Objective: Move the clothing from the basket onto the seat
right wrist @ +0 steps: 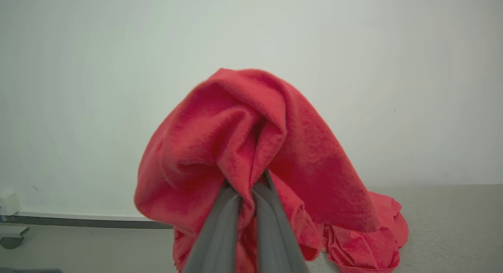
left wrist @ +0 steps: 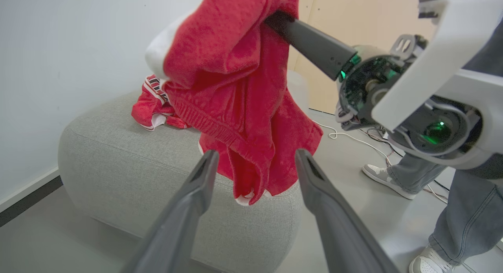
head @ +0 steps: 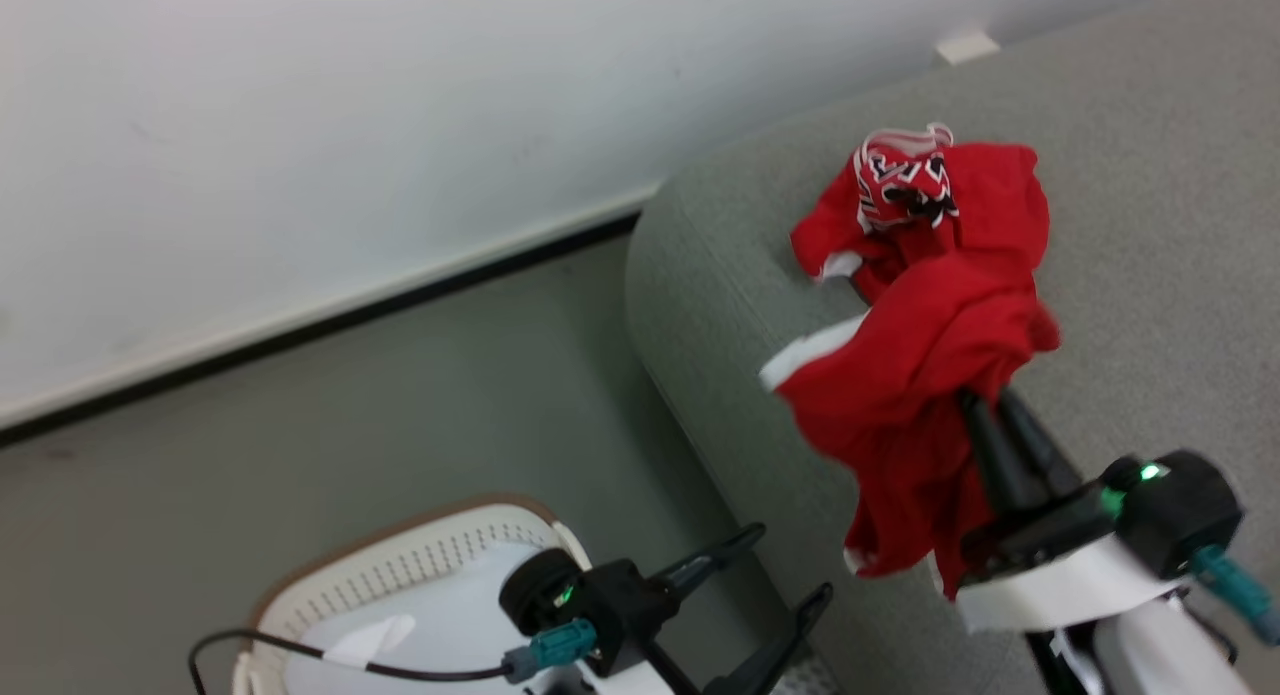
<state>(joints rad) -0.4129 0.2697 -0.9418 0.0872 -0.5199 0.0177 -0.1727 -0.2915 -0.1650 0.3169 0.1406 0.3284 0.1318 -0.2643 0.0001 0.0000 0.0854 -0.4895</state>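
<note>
Clothing (head: 920, 375) | pinched by right gripper (head: 985, 407) above seat (head: 1150, 225) | left gripper (head: 792, 560) spread, empty

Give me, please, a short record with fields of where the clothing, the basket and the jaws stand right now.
right jaws: shut on the held garment, above the seat
left jaws: open, empty, near the basket
lettered garment: lying on the seat
basket: no red clothing in its visible part
bystander: person's legs beside the seat
</note>
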